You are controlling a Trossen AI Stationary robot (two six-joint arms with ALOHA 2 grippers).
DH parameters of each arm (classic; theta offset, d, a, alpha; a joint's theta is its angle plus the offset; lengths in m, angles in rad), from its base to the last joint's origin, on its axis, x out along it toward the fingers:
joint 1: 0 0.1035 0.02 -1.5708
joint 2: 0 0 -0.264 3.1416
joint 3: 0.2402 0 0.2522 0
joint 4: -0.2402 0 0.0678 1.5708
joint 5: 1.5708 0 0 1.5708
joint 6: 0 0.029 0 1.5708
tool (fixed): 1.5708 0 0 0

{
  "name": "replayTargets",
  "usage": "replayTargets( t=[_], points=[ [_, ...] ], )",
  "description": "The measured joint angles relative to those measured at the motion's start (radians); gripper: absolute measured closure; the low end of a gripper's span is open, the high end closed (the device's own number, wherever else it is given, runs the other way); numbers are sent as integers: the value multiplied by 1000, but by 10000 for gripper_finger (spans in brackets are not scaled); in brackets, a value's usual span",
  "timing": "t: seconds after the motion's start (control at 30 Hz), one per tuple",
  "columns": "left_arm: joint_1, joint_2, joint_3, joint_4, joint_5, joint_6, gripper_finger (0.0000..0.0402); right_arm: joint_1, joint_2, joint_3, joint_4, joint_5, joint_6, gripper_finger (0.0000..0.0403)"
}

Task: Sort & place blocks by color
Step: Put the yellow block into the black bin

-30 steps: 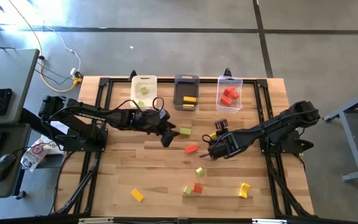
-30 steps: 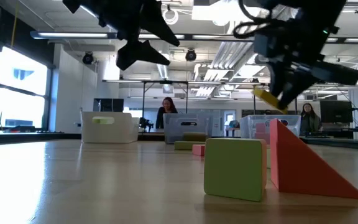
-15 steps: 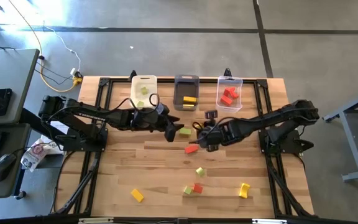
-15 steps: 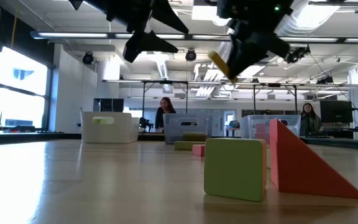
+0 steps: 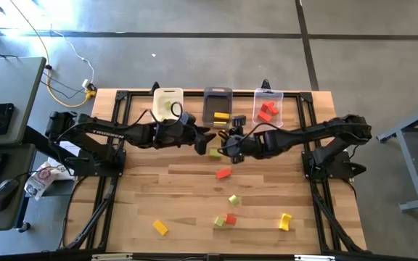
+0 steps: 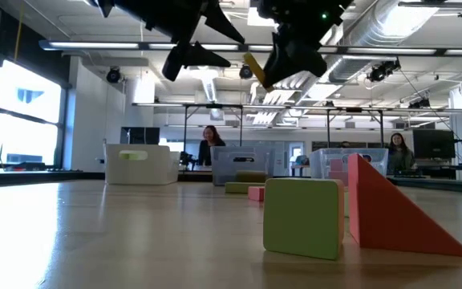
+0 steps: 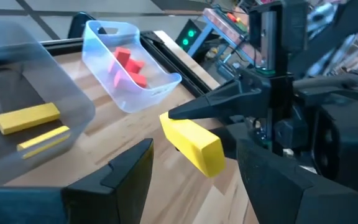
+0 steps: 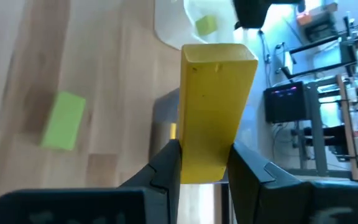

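My right gripper (image 5: 227, 145) hangs above the table's far middle, shut on a yellow bar (image 8: 216, 112), which also shows in the low view (image 6: 255, 69) and the left wrist view (image 7: 191, 144). My left gripper (image 5: 204, 140) is open and empty, level with the right one and close to its left, with its fingertips toward the bar. Below them a green block (image 5: 215, 153) and a red block (image 5: 223, 173) lie flat on the wood. Other blocks lie nearer the front: green (image 5: 233, 199), a green and red pair (image 5: 224, 220), yellow (image 5: 160, 228) and yellow (image 5: 285, 221). My right gripper pinches the yellow bar by its two long sides near one end (image 8: 204, 163), between the two fingers (image 8: 166, 163). The fingers slant down from the table's right and cross the bar at a steep angle. The bar sticks out past the fingertips, tilted up, clear of the table.
Three bins stand along the far edge. The white one (image 5: 167, 94) holds a green block, the dark grey one (image 5: 218, 94) holds yellow bars, and the clear one (image 5: 268, 96) holds red blocks. A green cube (image 6: 303, 218) and a red wedge (image 6: 399, 213) stand close to the low camera.
My right gripper has risen and gone toward the table's far edge and left, carrying the yellow bar from above the red block to beside my left gripper. It has also tipped more level. My left gripper has shifted slightly toward the far edge and tipped up.
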Motion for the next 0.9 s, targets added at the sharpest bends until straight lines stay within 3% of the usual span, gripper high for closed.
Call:
replayTargets(
  t=[0.37,0.7,0.9],
  points=[
    [18,0,0,1,4,92,183,-48,0,0,33,18,-21,325],
    [1,0,0,-4,64,507,184,-62,0,0,55,-54,35,325],
    [-31,0,0,-19,46,729,183,-60,0,0,53,-114,36,325]
  ],
)
